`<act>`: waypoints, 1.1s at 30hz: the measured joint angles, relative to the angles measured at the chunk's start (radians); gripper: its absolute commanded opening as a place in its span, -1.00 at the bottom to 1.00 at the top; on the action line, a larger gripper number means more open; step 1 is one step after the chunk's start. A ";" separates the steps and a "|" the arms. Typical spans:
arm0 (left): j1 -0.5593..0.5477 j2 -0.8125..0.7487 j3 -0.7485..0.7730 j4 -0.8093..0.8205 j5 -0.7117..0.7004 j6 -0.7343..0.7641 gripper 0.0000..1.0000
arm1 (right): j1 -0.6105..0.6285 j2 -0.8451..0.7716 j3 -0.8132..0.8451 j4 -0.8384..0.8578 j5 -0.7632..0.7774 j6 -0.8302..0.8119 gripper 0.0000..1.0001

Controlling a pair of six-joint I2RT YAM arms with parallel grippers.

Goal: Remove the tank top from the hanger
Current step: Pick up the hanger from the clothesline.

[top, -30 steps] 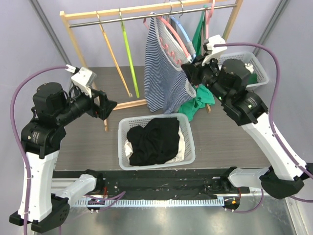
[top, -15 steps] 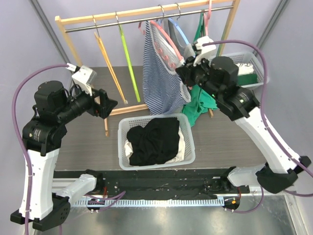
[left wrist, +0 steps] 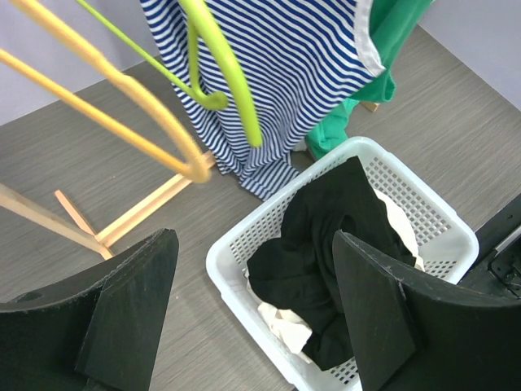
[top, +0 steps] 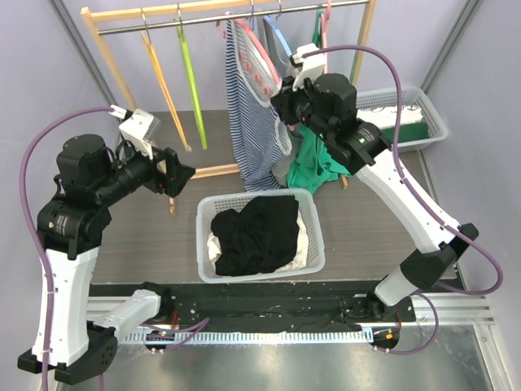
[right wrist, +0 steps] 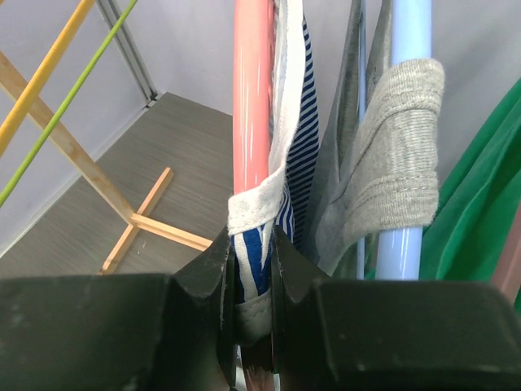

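Your right tool pinches the white ribbed strap of the striped tank top, draped on a smooth pink hanger at the far rail; your left tool gapes wide, empty.

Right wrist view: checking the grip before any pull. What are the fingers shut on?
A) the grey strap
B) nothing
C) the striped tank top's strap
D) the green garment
C: the right gripper pinches the striped tank top's strap at the pink hanger; the grey strap hangs free beside it.
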 measured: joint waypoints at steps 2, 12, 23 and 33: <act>0.000 0.000 0.000 0.000 0.000 0.000 0.63 | -0.005 0.024 0.011 0.021 0.009 -0.001 -0.98; 0.000 -0.008 0.000 0.000 -0.007 0.007 0.63 | -0.079 0.062 0.032 0.078 -0.005 0.019 -0.98; 0.001 -0.009 -0.002 0.000 -0.007 0.010 0.63 | -0.080 0.014 -0.021 0.156 -0.059 0.052 -0.98; 0.008 -0.019 -0.008 -0.001 -0.007 0.010 0.64 | -0.080 -0.037 -0.144 0.360 -0.072 0.060 -0.98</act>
